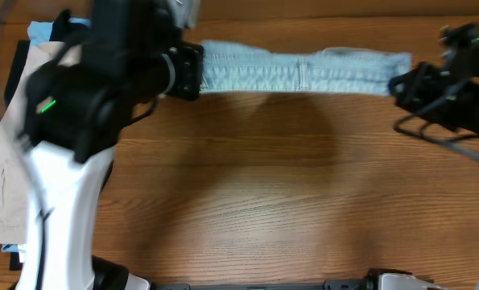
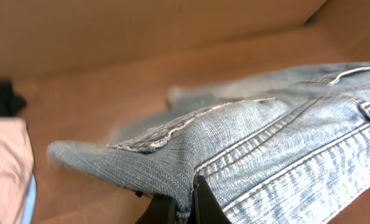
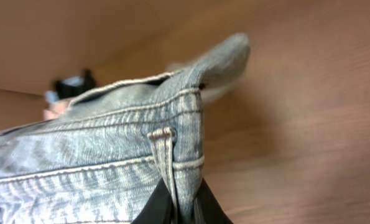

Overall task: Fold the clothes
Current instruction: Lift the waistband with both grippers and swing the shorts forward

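Note:
Light-blue denim shorts (image 1: 303, 71) hang stretched in a band across the far side of the table, held up by both arms. My left gripper (image 1: 192, 71) is shut on their left end; the left wrist view shows its fingers (image 2: 185, 205) pinching the denim (image 2: 284, 143). My right gripper (image 1: 402, 82) is shut on the right end; the right wrist view shows its fingers (image 3: 181, 208) clamped on the waistband by a belt loop (image 3: 110, 155). Beige shorts (image 1: 14, 145) with black and sky-blue garments (image 1: 42, 31) lie piled at the left edge.
The bare wooden table (image 1: 287, 185) spreads below the stretched shorts. The left arm's white link (image 1: 58, 217) stands over the pile at left. A black cable (image 1: 440, 137) loops beside the right arm.

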{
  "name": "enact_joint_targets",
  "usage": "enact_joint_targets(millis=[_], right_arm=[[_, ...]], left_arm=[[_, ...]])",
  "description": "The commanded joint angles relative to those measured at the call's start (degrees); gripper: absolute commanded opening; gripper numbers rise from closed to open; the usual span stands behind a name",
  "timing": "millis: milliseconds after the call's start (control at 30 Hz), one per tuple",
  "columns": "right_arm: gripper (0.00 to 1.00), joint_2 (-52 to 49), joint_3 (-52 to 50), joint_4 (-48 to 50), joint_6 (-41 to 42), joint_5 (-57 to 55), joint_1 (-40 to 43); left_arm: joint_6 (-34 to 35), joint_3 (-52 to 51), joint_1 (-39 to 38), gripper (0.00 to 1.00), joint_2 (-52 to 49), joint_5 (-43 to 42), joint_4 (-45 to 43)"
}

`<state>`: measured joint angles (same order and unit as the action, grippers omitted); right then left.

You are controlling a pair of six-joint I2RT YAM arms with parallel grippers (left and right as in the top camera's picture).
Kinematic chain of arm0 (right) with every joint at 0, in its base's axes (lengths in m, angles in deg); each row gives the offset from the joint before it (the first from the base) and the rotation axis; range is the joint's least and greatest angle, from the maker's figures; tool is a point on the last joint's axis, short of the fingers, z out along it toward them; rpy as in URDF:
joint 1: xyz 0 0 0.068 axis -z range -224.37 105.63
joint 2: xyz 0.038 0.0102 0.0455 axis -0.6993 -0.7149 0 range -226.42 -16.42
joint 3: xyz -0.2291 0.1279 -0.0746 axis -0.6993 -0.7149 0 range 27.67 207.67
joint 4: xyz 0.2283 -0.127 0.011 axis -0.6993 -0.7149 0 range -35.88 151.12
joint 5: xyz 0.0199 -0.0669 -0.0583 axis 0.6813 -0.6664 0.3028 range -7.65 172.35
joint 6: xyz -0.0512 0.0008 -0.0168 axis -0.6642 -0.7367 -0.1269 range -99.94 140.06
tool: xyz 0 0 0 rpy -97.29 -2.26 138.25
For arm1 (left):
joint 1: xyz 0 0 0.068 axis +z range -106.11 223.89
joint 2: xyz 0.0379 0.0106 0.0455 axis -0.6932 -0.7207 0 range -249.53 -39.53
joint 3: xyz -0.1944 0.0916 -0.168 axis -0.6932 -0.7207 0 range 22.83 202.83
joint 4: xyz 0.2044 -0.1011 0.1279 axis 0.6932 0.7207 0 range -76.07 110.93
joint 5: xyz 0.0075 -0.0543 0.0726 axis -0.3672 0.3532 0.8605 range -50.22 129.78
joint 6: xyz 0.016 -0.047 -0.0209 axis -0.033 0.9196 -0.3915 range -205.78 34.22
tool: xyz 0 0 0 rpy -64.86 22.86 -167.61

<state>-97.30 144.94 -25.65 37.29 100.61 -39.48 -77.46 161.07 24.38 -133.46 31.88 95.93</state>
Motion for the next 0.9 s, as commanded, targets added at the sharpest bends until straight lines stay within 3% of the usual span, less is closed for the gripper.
enact_joint_targets(millis=[0, 200, 367, 633, 767, 800, 867], right_arm=[[0.04, 1.27, 11.54, -4.04, -2.38, -10.75, 5.29], [0.04, 3.69, 23.67, -9.86, -2.56, -10.75, 6.08], [0.04, 5.88, 24.26, -8.20, -4.04, -12.24, 6.08], [0.04, -3.89, 23.45, -2.54, -4.24, -12.04, 6.05], [0.04, -11.58, 23.47, 6.69, -7.02, -7.23, 6.05], [0.04, -15.82, 23.47, 14.84, -7.43, -4.55, 6.05], [0.04, -17.86, 23.47, 20.35, -7.41, -3.26, 6.05]], left_arm=[[-2.82, 12.26, 2.99, 0.04, 3.04, 11.91, 3.82], [-2.78, 20.20, 2.99, 0.04, 7.21, 14.12, 9.09], [-2.75, 20.17, 2.99, 0.04, 9.62, 18.51, 9.38], [-2.78, 19.63, 3.02, 0.04, -0.57, 18.82, 8.72], [-4.09, 19.63, 4.46, 0.04, -8.57, 18.93, 1.81], [-4.09, 19.65, 6.64, 0.04, -13.46, 18.88, -6.05], [-3.87, 19.65, 8.35, 0.04, -15.78, 18.29, -10.86]])
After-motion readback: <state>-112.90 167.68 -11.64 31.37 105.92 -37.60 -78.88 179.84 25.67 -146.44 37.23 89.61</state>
